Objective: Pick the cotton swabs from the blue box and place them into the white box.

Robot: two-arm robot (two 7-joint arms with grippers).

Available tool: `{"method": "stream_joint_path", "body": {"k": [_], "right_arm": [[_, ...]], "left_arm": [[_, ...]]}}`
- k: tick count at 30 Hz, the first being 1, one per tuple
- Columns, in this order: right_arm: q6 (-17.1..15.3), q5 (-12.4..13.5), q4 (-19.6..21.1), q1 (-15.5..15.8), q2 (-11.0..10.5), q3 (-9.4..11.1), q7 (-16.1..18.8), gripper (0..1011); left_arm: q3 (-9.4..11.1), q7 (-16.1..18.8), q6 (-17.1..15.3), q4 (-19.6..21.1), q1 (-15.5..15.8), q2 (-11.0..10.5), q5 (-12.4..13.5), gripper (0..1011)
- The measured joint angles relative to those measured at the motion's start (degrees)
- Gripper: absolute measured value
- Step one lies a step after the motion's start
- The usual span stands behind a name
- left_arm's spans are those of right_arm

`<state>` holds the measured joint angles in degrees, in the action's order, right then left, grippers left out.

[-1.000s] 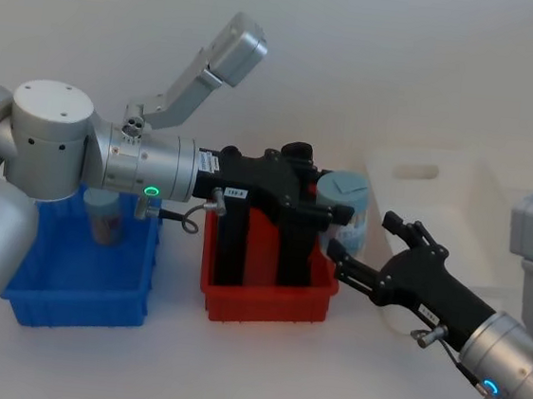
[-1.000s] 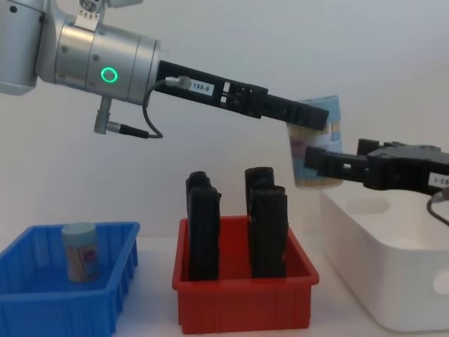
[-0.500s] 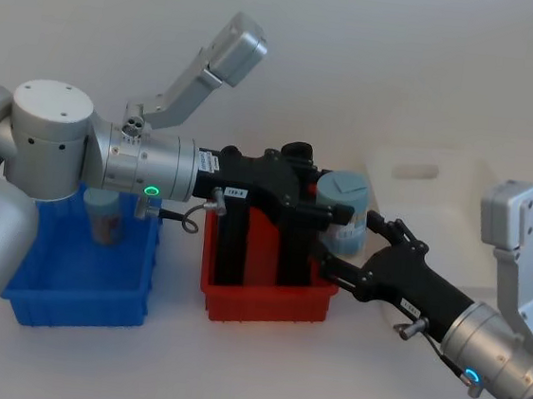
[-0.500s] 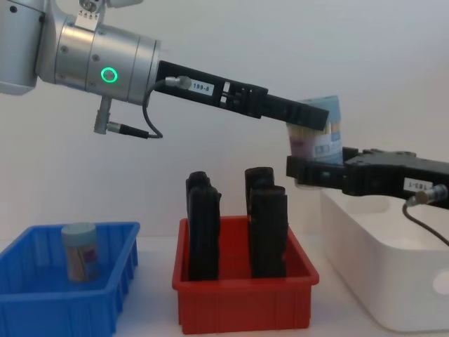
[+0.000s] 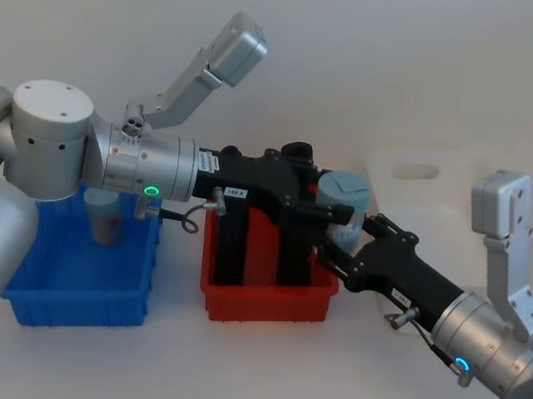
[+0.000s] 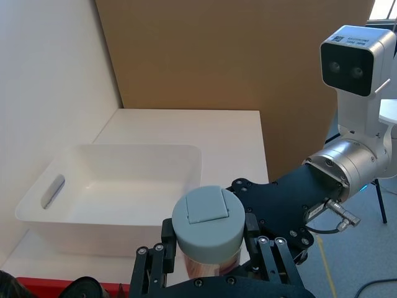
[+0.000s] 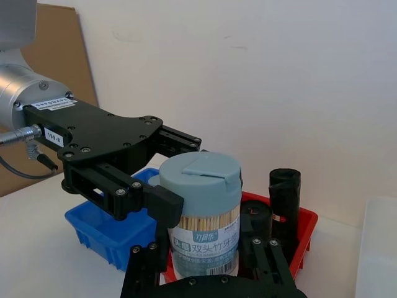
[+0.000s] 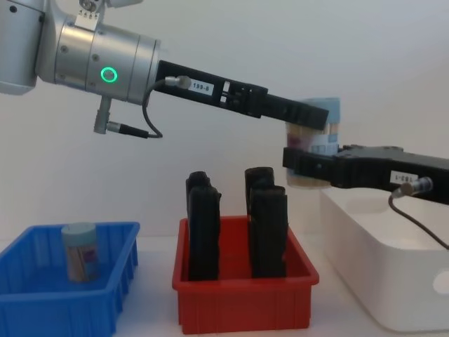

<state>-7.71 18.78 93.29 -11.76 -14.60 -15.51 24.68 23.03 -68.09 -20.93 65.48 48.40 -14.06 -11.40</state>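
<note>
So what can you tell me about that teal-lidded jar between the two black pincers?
The clear cylindrical plastic jar has a pale teal flip-top lid, a printed label and tan sticks inside. It hangs upright above the gap between the red plastic bin and the white plastic box. The left pincer clamps it near the lid; the right pincer is around its lower part.

Three containers are sitting in a row on the table (image 5: 258, 375): a left bin (image 5: 74, 310), a middle bin (image 5: 270, 305) and a tub (image 5: 421, 164) on the right. One jar (image 5: 103, 216) is standing in the left bin, and blocks (image 5: 231, 243) are standing upright in the middle bin. A second jar (image 5: 347, 200) is hanging above the gap between middle bin and tub. The left gripper (image 5: 327, 211) is clamping it from the left, and the right gripper (image 5: 345, 253) is meeting its lower part from the right.
</note>
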Motion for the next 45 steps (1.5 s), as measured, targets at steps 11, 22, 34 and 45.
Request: {"method": "stream_joint_path", "body": {"k": [11, 22, 34, 45], "right_arm": [[0.21, 0.11, -0.57, -0.67, 0.36, -0.2, -0.34, 639], [0.14, 0.11, -0.71, -0.79, 0.26, -0.24, -1.15, 639], [0.23, 1.15, -0.06, 0.21, -1.13, 0.88, -4.18, 639], [0.93, 2.22, 0.1, 1.32, -3.17, 3.01, -9.12, 639]], "left_arm": [[0.01, 0.04, 0.0, 0.0, -0.01, 0.0, 0.0, 810], [0.02, 0.0, 0.0, 0.0, 0.0, 0.0, 0.01, 1004], [0.02, -0.01, 0.0, 0.0, 0.0, 0.0, 0.01, 1004], [0.01, -0.01, 0.0, 0.0, 0.0, 0.0, 0.01, 1004]]}}
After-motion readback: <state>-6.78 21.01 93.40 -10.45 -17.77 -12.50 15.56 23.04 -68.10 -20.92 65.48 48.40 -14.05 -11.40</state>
